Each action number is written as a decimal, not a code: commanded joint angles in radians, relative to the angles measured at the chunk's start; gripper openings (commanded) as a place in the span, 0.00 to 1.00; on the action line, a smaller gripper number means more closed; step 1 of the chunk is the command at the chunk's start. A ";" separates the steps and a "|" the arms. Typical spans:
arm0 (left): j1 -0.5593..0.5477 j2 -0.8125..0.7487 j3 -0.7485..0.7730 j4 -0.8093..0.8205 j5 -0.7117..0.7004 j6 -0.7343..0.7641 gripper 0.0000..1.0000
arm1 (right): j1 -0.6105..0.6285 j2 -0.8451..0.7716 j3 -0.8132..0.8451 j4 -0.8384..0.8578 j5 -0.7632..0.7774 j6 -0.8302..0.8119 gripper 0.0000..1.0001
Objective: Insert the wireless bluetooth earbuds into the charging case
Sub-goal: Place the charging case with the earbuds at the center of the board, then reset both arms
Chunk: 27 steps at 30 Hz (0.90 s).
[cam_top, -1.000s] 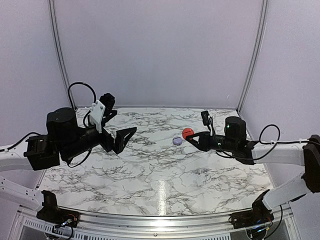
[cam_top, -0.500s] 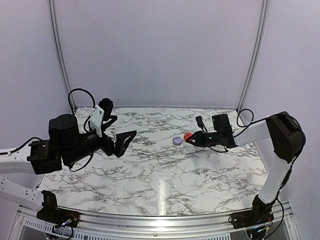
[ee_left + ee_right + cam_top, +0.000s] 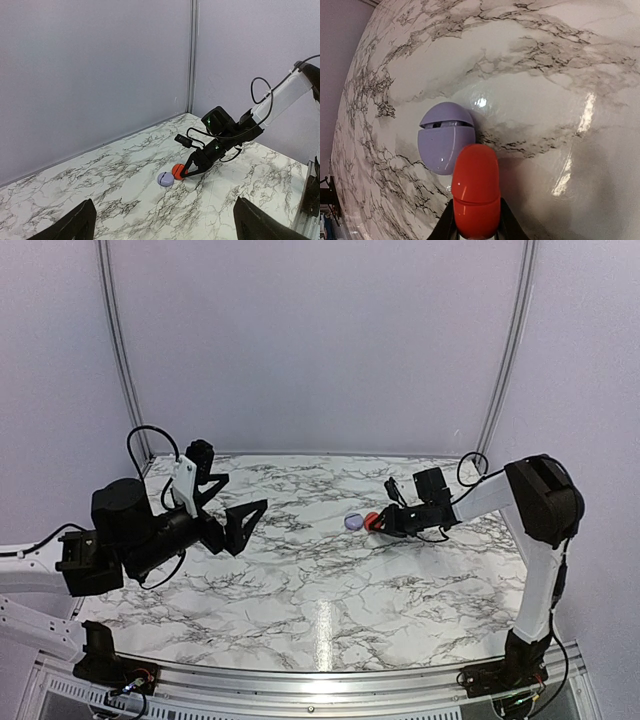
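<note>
Right jaws clamp the red case [image 3: 372, 520]; lilac case [image 3: 352, 523] just beside, nine o'clock; left jaws apart, distant.

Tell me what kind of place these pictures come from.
Probably a robot test booth, not a home: plain pale wall panels joined by metal posts enclose a marble-patterned table. A left arm and right arm are bolted at its near edge, the right claw holding a red case.

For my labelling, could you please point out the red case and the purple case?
red case [image 3: 475, 186]: right wrist view, centre of its shell, by the seam.
purple case [image 3: 442, 146]: right wrist view, lower half, below the seam.
</note>
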 commanded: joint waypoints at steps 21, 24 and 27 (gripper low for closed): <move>0.127 0.034 0.147 -0.275 -0.020 -0.165 0.99 | -0.038 -0.222 0.011 -0.205 0.144 -0.116 0.98; 0.251 0.072 0.182 -0.332 0.083 -0.234 0.99 | -0.039 -0.303 0.023 -0.236 0.175 -0.138 0.98; 0.392 0.122 0.205 -0.395 0.204 -0.301 0.99 | -0.038 -0.404 0.010 -0.229 0.226 -0.142 0.99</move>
